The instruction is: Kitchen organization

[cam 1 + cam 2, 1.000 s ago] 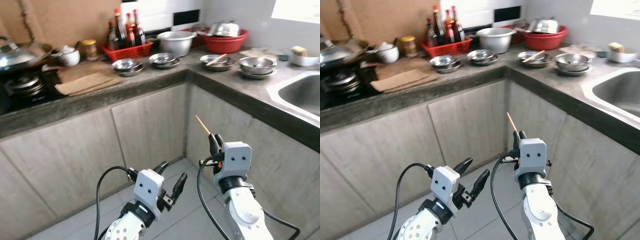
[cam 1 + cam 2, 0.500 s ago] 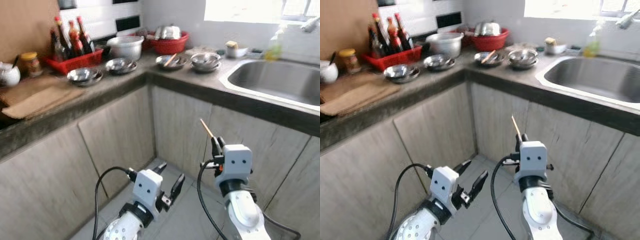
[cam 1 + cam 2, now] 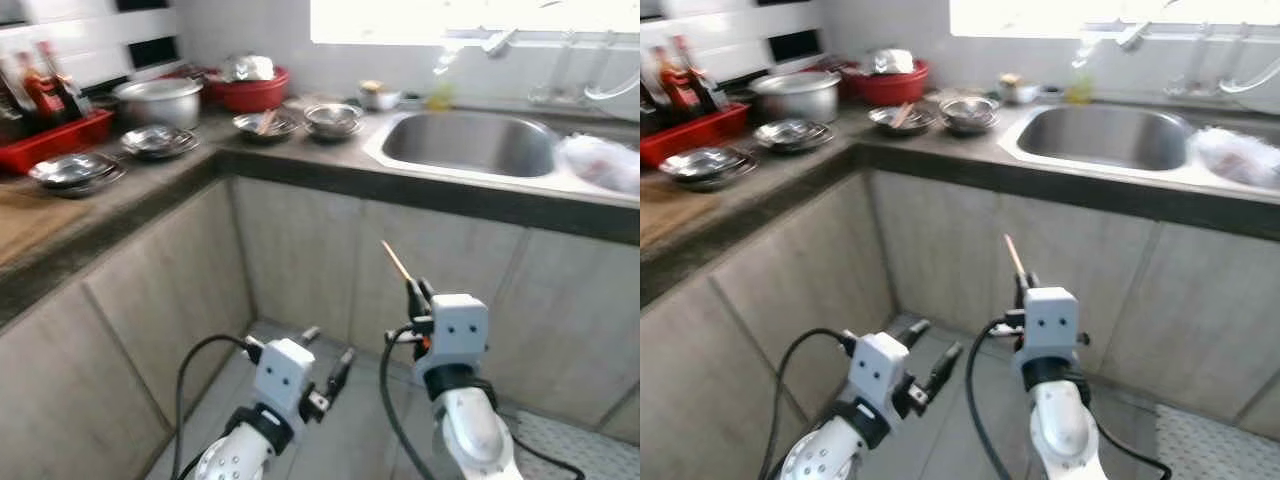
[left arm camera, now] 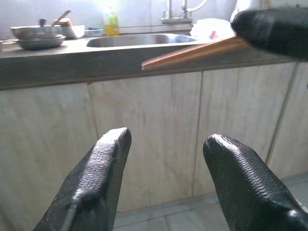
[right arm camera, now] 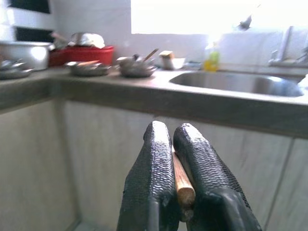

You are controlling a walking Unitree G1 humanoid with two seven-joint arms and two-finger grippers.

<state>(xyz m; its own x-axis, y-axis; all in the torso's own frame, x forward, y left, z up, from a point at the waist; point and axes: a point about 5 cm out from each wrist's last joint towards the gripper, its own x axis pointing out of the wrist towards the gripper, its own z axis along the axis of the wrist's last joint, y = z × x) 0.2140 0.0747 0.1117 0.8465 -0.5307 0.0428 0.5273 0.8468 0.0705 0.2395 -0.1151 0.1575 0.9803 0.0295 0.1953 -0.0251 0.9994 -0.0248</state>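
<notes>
My right gripper point(image 3: 412, 292) is held low in front of the cabinet doors, shut on a pair of wooden chopsticks point(image 3: 396, 262) that point up and to the left. In the right wrist view the fingers point(image 5: 153, 159) pinch the chopsticks' end point(image 5: 183, 185). My left gripper point(image 3: 328, 347) hangs lower and to the left, open, with nothing between its fingers point(image 4: 103, 168). On the counter behind, steel bowls point(image 3: 333, 118) and a steel dish point(image 3: 265, 124) holding a wooden utensil stand left of the sink point(image 3: 470, 142).
The L-shaped counter carries steel plates point(image 3: 158, 142), a pot point(image 3: 160, 98), a red basin point(image 3: 245, 90) and a red rack of bottles point(image 3: 50, 125). A plastic bag point(image 3: 600, 162) lies in the sink's right basin under the faucet point(image 3: 495, 40). Cabinet doors point(image 3: 300, 260) close off the front; tiled floor lies below.
The whole view has swung to the right: the stove and wok are out of view and the sink has come in. Both grippers keep the same pose, the right one still gripping the chopsticks.
</notes>
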